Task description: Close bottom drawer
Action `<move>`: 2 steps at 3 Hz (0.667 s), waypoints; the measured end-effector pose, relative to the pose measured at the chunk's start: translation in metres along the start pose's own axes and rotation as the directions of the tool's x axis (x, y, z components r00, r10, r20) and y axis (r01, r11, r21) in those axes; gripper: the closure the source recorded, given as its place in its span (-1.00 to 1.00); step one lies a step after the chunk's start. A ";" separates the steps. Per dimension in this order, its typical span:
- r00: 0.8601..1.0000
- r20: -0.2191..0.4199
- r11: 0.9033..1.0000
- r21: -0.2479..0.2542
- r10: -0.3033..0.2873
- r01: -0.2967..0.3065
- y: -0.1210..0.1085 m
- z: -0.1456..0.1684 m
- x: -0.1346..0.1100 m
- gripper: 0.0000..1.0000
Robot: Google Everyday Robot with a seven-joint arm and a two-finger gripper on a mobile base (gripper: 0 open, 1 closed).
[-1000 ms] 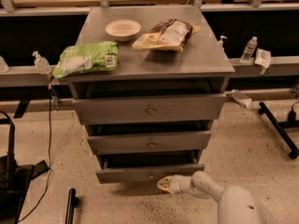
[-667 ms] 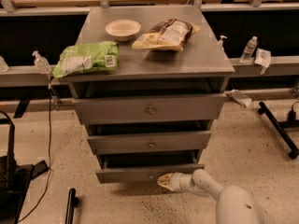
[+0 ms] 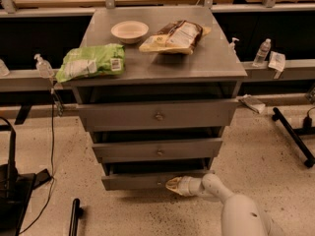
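Note:
The bottom drawer [image 3: 133, 180] is the slimmest grey front of three in the grey metal cabinet [image 3: 162, 63]. It stands pulled out a little, with a dark gap above it. My gripper [image 3: 172, 184] is low at the drawer's front, right of centre, its tip touching the front near the small knob. The white arm [image 3: 236, 210] reaches in from the lower right.
The mid-sized drawer [image 3: 157, 149] and the tallest top drawer [image 3: 157, 114] also stand slightly out. On the cabinet top lie a green bag [image 3: 91, 62], a white bowl [image 3: 129, 31] and a brown-and-yellow snack bag [image 3: 176, 36]. A black stand [image 3: 12, 191] is at lower left.
The gripper stays pressed at the bottom drawer's front. The drawer's front seems to sit slightly further in than a second ago.

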State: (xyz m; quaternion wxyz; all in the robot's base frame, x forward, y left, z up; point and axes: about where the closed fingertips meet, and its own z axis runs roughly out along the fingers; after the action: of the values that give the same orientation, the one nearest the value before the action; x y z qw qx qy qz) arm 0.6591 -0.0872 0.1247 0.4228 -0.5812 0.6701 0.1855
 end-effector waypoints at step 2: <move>1.000 -0.006 0.999 0.033 0.009 -0.008 -0.019 -0.002 0.002 1.00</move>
State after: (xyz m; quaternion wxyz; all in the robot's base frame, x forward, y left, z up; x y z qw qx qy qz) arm 0.6763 -0.0949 0.1290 0.4294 -0.5719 0.6769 0.1742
